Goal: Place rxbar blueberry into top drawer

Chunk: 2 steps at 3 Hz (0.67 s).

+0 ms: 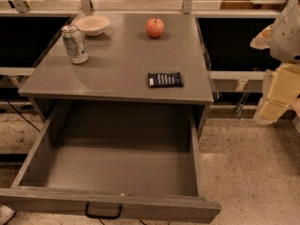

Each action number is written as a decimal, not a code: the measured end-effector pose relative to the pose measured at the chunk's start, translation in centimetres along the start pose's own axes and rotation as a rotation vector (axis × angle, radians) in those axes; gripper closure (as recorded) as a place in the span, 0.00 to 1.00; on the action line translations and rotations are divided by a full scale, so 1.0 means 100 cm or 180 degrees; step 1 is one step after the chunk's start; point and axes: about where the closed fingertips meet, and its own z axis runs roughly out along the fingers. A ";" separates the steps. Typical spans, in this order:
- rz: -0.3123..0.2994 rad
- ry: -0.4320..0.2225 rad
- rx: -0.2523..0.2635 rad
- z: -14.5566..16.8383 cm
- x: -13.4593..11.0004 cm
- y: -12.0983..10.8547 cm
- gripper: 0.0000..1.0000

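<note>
The rxbar blueberry (pixel 165 79), a flat dark bar with white lettering, lies on the grey cabinet top (pixel 122 60) near its front right edge. The top drawer (pixel 117 172) is pulled wide open below it, with plain grey walls and a small black handle (pixel 103 213) on the front panel. Nothing lies inside the drawer. My gripper (pixel 274 100) hangs at the right edge of the view, to the right of the cabinet and well clear of the bar, with the pale arm (pixel 287 32) above it.
On the cabinet top stand a silver-green can (pixel 74 44) at back left, a white bowl (pixel 92 25) behind it, and a red apple (pixel 154 27) at back centre. Speckled floor (pixel 248 168) lies right of the drawer. Dark shelving flanks the cabinet on both sides.
</note>
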 end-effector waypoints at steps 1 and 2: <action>-0.0001 -0.0002 0.0004 0.000 0.000 0.000 0.00; -0.0067 -0.0067 -0.0022 0.009 -0.016 -0.015 0.00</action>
